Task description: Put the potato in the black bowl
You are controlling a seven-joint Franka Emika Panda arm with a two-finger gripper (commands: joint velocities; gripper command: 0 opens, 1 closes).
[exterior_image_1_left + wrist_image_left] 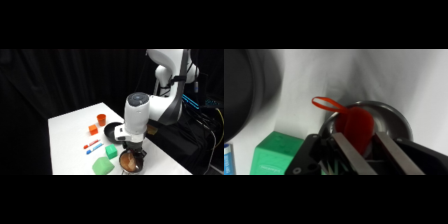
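Gripper hangs directly over the metal bowl, jaws spread and flanking one red looped item inside it; contact cannot be confirmed. The potato appears to be the red item in that same bowl. Centre on it before closing. The black bowl sits just behind the metal bowl. Count: two bowls, two green blocks, two markers, two orange pieces.

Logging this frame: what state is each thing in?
pincer: open, low over the metal bowl
metal bowl: upright, holding a red item
potato: apparently in the metal bowl
black bowl: upright, nothing seen inside
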